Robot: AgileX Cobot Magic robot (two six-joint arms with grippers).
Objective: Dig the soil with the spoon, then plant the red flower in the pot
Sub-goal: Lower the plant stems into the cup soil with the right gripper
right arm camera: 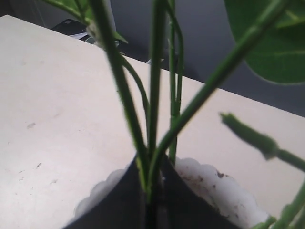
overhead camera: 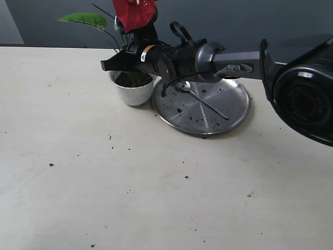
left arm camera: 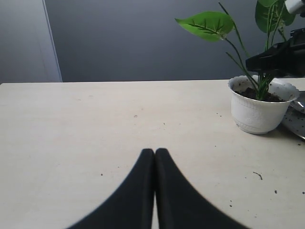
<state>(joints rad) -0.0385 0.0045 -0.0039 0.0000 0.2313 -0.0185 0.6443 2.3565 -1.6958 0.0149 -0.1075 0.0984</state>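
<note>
Pinched shut, my right gripper had the thin green stems of the red flower squeezed between its two black fingers, just above the pot. The pot sat in the upper middle of the outside view, and the stems went down into the soil inside it. I could not see how deep they went. My left gripper was shut too, with nothing in it, pointing across the bare table and well apart from the pot. The spoon lay on the steel plate just to the right of the pot, with only a few dark crumbs around it. So I thought the digging was done and the flower was in its place. What seemed left was small: let go of the stems, pull my arm back, and see if the flower could stand up by itself.
</note>
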